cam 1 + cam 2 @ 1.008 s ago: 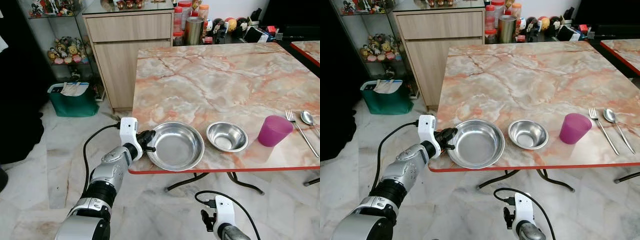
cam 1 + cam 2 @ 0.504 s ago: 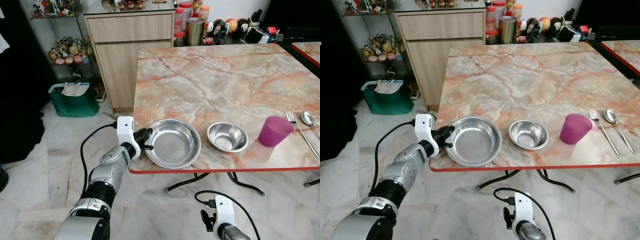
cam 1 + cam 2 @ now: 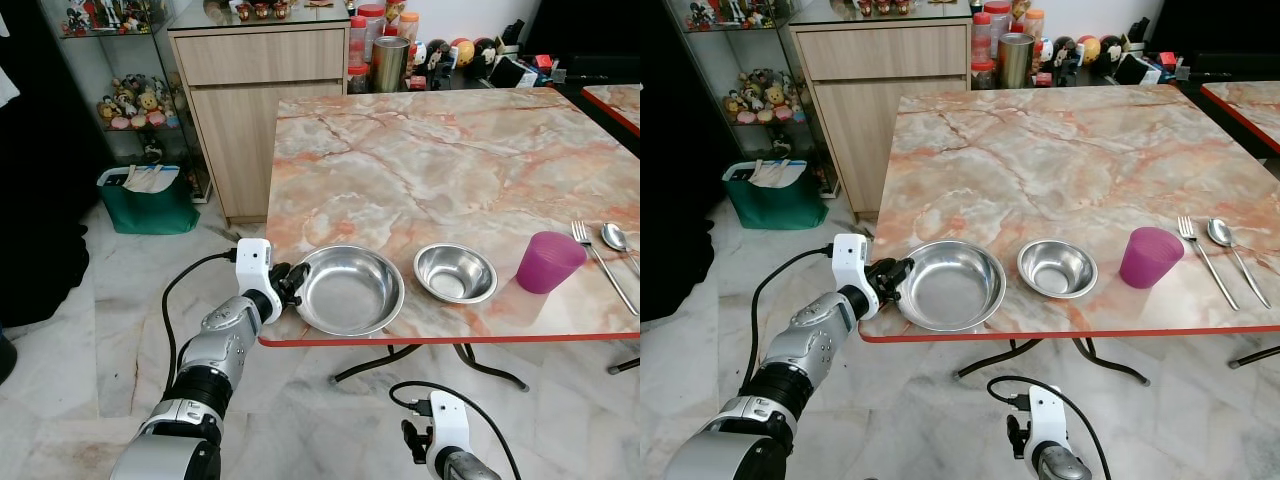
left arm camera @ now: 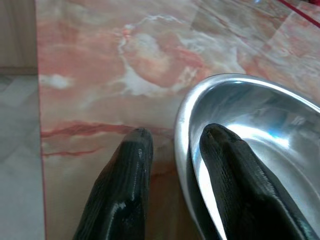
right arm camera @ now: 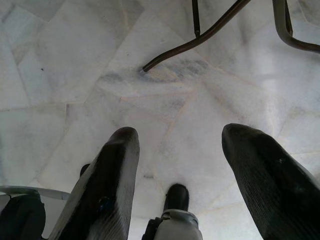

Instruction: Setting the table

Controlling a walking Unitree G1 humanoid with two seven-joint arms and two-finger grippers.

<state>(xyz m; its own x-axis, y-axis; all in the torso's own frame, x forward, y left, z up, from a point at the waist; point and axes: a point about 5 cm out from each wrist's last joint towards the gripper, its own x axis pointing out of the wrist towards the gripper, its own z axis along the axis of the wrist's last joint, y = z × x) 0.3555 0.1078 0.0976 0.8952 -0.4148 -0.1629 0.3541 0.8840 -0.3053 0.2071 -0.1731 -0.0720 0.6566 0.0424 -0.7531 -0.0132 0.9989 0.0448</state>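
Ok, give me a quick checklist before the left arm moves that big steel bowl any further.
1. Left end effector straddling the big bowl rim, one finger inside, one outside: ok.
2. Grip firm enough to lift: cannot tell.
3. Bowl on the table, near the front left edge: ok.
4. Gap to the small bowl: ok, apart.
5. Cup, fork and spoon out of the way, far right: ok.
6. Right end effector idle over the floor, open: ok.
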